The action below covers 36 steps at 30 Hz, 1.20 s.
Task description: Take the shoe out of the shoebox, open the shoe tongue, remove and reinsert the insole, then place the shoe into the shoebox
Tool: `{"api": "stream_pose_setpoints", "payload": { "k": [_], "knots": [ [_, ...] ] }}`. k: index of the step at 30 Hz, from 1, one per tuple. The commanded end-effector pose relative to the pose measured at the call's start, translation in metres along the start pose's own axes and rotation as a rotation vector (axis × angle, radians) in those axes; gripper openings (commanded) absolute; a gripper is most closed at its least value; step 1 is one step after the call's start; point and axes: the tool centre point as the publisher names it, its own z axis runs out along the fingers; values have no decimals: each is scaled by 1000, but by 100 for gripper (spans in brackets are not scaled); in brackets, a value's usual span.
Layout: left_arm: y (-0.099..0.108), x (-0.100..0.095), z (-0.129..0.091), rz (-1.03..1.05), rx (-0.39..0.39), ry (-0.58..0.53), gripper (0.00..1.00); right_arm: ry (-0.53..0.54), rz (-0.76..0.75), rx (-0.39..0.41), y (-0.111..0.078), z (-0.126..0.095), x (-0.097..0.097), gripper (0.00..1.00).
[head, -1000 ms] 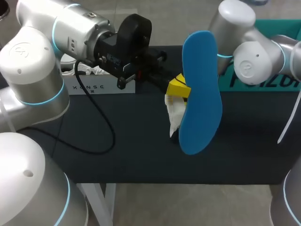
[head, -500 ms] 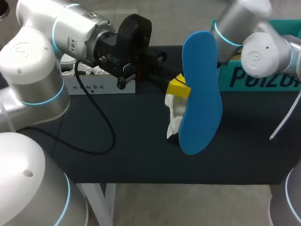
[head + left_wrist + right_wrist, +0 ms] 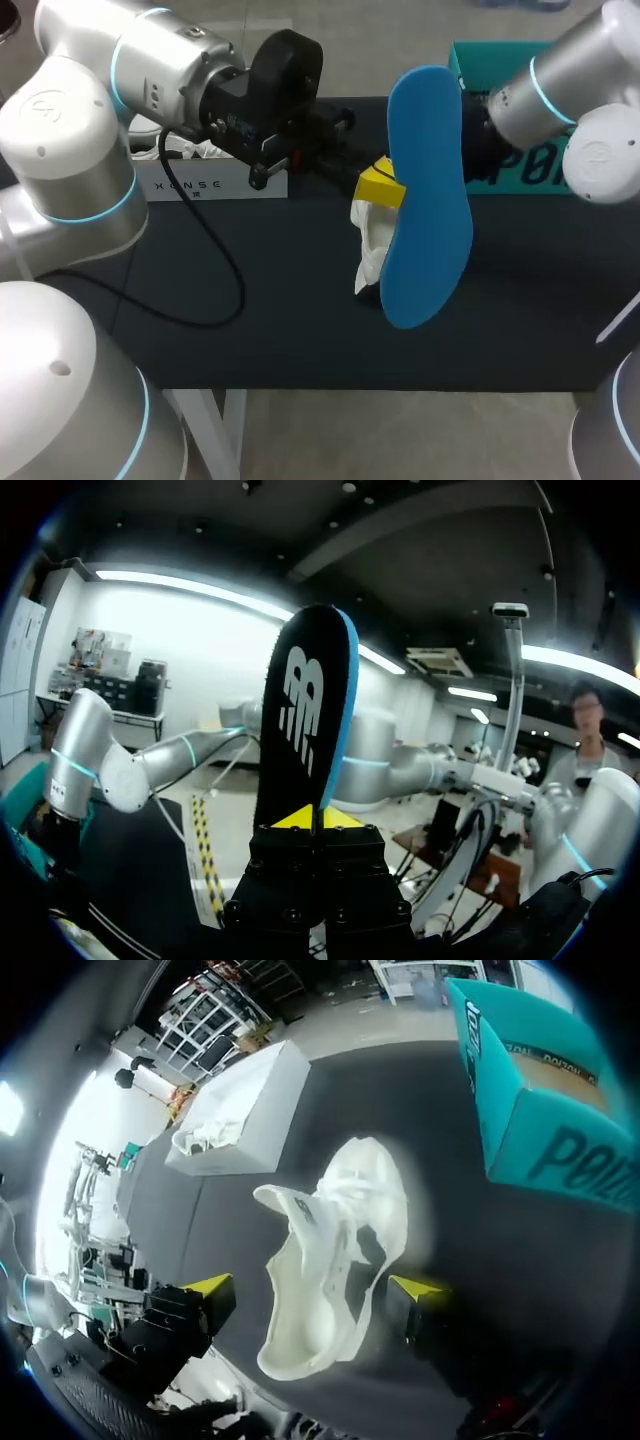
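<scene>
Dark table [image 3: 250, 300] bears a white shoe [image 3: 335, 1250], below and between the right gripper's [image 3: 315, 1295] wide-spread fingers [image 3: 212, 1290]. Higher up, the left gripper [image 3: 312, 820] clamps the blue insole [image 3: 305, 710] upright.

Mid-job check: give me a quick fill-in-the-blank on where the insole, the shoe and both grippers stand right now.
1. The left gripper is ____ on the blue foam insole, holding it upright.
2. The right gripper hovers over the white sports shoe on the dark table, its fingers ____.
3. The white cardboard shoebox holds crumpled white paper but no ____.

Missing words: shut; open; shoe.
</scene>
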Motion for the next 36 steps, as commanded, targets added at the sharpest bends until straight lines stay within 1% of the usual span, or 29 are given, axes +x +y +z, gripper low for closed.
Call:
{"api": "stream_pose_setpoints", "payload": {
  "k": [1,2,4,5,6,10,14,16,17,20,24,25,27,28,29,30,36],
  "knots": [
    [0,-1,1,0,2,1,0,192,235,75,7,-6,0,100],
    [0,-1,1,0,2,1,0,271,319,88,11,-16,3,100],
    [0,-1,1,0,2,1,0,373,400,142,13,-33,10,100],
    [0,-1,1,0,2,1,0,416,411,154,13,-43,14,100],
    [0,-1,1,0,2,1,0,447,415,146,15,-53,17,100],
    [0,-1,1,0,2,1,0,549,426,146,18,-91,25,100],
    [0,-1,1,0,2,1,0,556,439,150,18,-118,34,100],
    [0,-1,1,0,2,1,0,544,428,117,18,-130,39,100],
    [0,-1,1,0,2,1,0,548,433,113,18,-135,41,100],
    [0,-1,1,0,2,1,0,560,421,95,17,-147,47,100],
    [0,-1,1,0,2,1,0,593,412,43,21,-158,47,100],
    [-3,-3,-2,94,-93,-64,0,598,412,33,23,-159,47,100],
    [-10,-7,-9,297,-320,-175,0,594,410,19,25,-161,45,100],
    [-11,-11,-14,354,-407,-249,0,597,414,11,26,-162,45,100],
    [-15,-15,-18,369,-406,-267,0,594,415,5,27,-162,45,100],
    [-20,-18,-23,349,-348,-287,0,593,415,5,28,-162,45,100],
    [-20,-18,-23,349,-348,-287,0,594,435,2,31,-155,46,100]
  ]
}}
